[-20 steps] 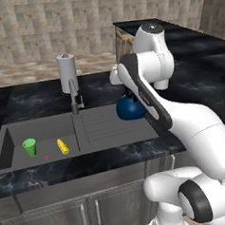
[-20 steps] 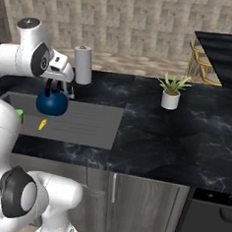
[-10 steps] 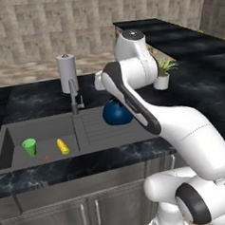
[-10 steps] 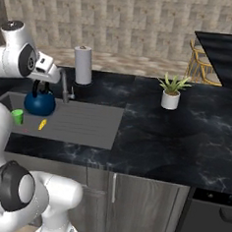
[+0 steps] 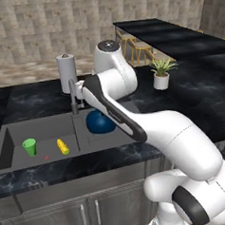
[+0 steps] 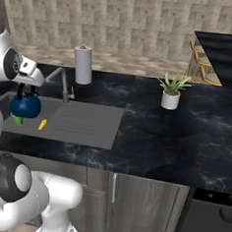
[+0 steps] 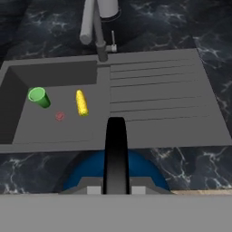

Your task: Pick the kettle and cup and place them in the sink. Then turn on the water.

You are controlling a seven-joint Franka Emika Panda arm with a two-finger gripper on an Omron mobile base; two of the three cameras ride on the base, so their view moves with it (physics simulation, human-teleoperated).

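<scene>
The dark-blue kettle (image 5: 100, 123) hangs in the air over the sink (image 5: 42, 130), about where the ribbed drainboard meets the basin. My gripper (image 6: 25, 88) is shut on its black arched handle (image 7: 116, 152) from above. In the right base view the kettle (image 6: 25, 107) covers part of the basin. The green cup (image 5: 29, 147) stands upright in the basin's left part, well left of the kettle. In the hand view the cup (image 7: 39, 97) is at the left and the kettle's blue body (image 7: 84, 174) at the bottom. No water runs from the faucet (image 5: 74, 95).
A small yellow object (image 5: 63, 146) and a tiny red spot (image 7: 59, 116) lie on the basin floor right of the cup. A white paper-towel roll (image 5: 66, 73) stands behind the faucet. A potted plant (image 5: 160, 74) sits on the black counter to the right.
The arm has swung left with the kettle in its grip, from above the drainboard's right part toward the basin. The cup and the yellow object have not moved.
</scene>
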